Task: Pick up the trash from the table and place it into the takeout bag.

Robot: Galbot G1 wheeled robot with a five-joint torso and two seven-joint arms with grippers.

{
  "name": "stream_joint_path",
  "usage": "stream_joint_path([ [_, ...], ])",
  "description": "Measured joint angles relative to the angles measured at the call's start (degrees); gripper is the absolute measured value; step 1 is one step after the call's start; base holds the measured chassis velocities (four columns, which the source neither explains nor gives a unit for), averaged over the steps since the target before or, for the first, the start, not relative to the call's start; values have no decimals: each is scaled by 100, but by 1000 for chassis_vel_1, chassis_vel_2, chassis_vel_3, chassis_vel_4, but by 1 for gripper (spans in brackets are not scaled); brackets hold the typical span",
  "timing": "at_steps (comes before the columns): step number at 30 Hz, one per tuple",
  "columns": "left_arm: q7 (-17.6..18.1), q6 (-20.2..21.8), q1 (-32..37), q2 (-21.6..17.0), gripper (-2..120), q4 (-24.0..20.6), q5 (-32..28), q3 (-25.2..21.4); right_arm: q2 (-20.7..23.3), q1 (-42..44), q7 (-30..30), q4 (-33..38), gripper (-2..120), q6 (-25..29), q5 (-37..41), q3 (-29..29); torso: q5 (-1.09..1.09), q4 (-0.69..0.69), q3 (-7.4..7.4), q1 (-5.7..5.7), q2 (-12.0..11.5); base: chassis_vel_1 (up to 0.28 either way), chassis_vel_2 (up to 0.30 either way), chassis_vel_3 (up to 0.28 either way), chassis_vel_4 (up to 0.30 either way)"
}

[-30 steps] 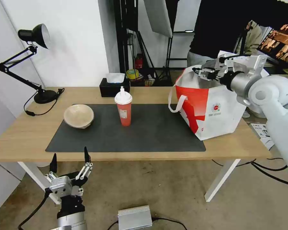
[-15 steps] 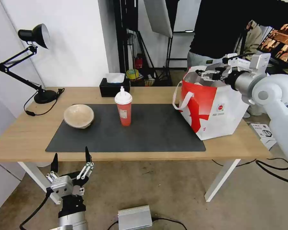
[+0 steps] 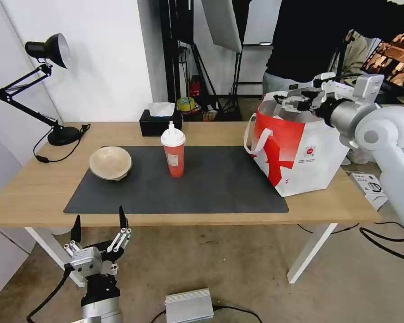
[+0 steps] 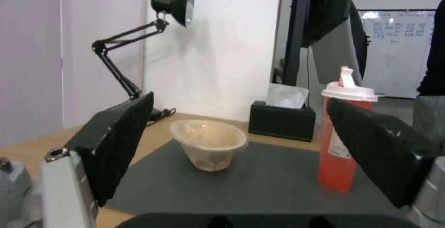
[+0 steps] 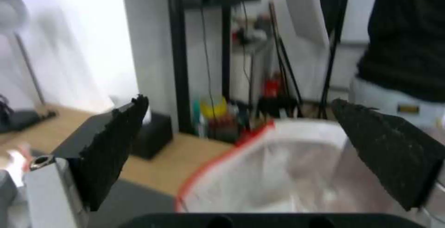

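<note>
Two trash items on the table [image 3: 40, 188]: one cup [image 3: 173, 150], one bowl [image 3: 110, 163]; both hands spread, empty.

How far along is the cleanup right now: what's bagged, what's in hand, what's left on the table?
Bagged: cannot confirm; the takeout bag shows foil lining, its contents hidden. In hand: nothing. The right gripper hangs open and empty over the bag's mouth; the left gripper waits open in front of the table edge. Left: the red drink cup and the beige bowl on the mat.
</note>
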State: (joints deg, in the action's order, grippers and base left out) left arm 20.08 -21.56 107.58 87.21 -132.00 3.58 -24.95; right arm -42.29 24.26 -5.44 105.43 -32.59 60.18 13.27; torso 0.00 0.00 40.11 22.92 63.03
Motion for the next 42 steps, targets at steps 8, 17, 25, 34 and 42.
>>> stream_joint_path([
  [8, 3, -2, 30, 2, 100, -32, -8, -8, 27, 532, -446, 724, 100, 1465, -492, 133, 0, 0, 0, 0, 0, 0, 0, 0, 0],
  [17, 5, -12, 61, 7, 100, -86, -11, -28, 16, 1906, -616, 1644, 100, 2632, -1105, 350, 1, -1, 0, 0, 0, 0, 0, 0, 0],
  [25, 7, -38, 57, 85, 100, -111, -2, 2, -450, 3674, -908, 2671, 100, 3496, -2355, 448, 1, -1, -1, -1, 0, 0, 0, 0, 0],
  [34, 8, -59, 47, 80, 100, -115, 2, 9, -1401, 5072, -1365, 2902, 100, 3941, -3879, 144, 0, -1, -1, -1, 1, 0, 0, 0, 0],
  [42, 10, -93, 24, 11, 100, -81, -56, -27, -2037, 5996, -1502, 2773, 100, 4320, -5059, -9, -1, -1, 0, -1, 0, 0, 0, 0, 0],
])
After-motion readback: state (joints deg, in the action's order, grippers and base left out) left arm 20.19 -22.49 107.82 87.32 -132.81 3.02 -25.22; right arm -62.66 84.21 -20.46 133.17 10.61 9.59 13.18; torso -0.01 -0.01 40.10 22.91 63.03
